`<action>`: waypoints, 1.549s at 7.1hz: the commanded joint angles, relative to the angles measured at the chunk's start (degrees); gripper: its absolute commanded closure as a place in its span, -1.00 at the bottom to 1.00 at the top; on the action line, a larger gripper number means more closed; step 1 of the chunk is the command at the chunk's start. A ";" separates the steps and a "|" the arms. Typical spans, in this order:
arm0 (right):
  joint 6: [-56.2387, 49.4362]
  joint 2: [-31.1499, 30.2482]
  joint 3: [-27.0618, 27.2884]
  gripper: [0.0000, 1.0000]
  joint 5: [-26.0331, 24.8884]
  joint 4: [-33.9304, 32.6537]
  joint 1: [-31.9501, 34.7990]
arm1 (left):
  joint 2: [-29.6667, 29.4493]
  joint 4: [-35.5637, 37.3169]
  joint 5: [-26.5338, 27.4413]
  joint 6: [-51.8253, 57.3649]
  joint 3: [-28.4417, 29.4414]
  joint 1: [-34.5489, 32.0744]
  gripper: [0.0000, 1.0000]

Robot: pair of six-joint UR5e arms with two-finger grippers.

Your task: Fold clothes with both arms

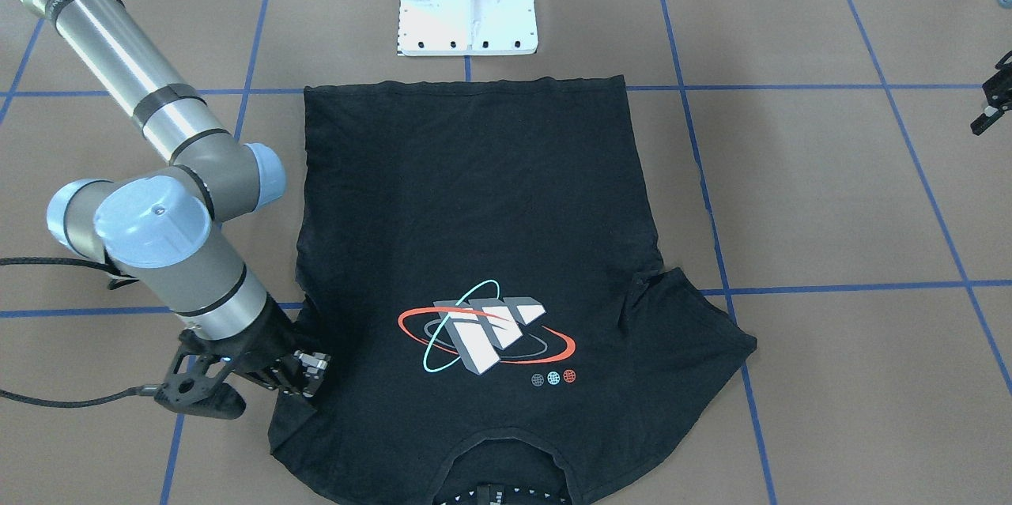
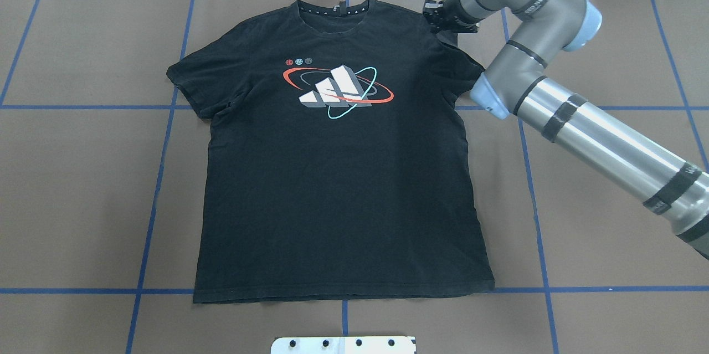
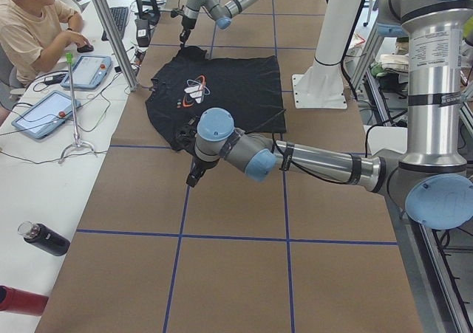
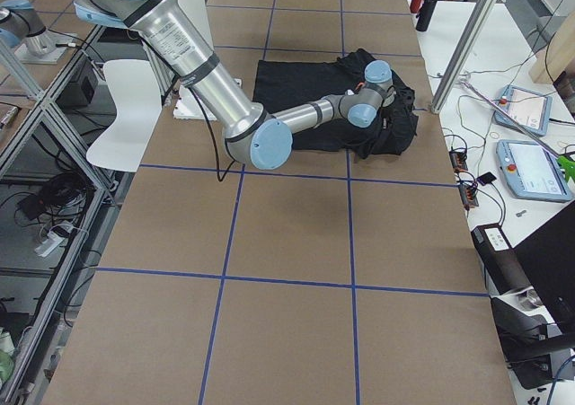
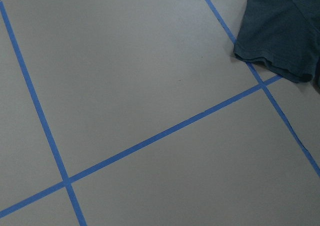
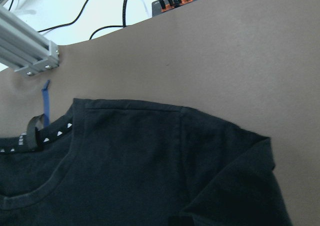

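Dotted collar (image 1: 506,494) trims the near end of the black T-shirt (image 1: 474,212), a soft knit lying flat on the brown table (image 1: 830,197), chest print up. No fold is made yet. At its rumpled sleeve (image 1: 294,430) sits the right gripper (image 1: 310,377); the left gripper (image 1: 988,111) hangs well apart. The right is shut; whether the left is spread or pinching, I cannot tell.

Brown table (image 2: 83,204), blue tape grid (image 2: 160,177), white desk (image 3: 29,193)
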 commanded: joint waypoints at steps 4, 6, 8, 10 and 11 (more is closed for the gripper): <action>3.56 5.31 -4.83 1.00 -8.88 -0.53 -6.38 | 0.08 0.01 0.06 0.00 -0.44 -0.05 -1.00; 3.47 7.92 -9.02 0.38 -9.41 -0.53 -6.74 | 0.08 0.01 -0.03 0.00 -0.80 -0.05 -1.00; 3.65 8.65 -9.41 -0.98 -9.77 -0.44 -7.00 | -2.71 -0.33 0.06 -7.84 -0.45 0.38 -1.00; 4.96 3.94 -0.25 -1.00 -7.41 -0.61 -6.65 | -11.92 0.02 4.68 -16.03 2.00 7.73 -1.00; 4.97 -1.93 6.96 -1.00 -4.52 -0.62 -6.56 | -17.10 -0.25 7.07 -18.61 6.63 10.73 -0.94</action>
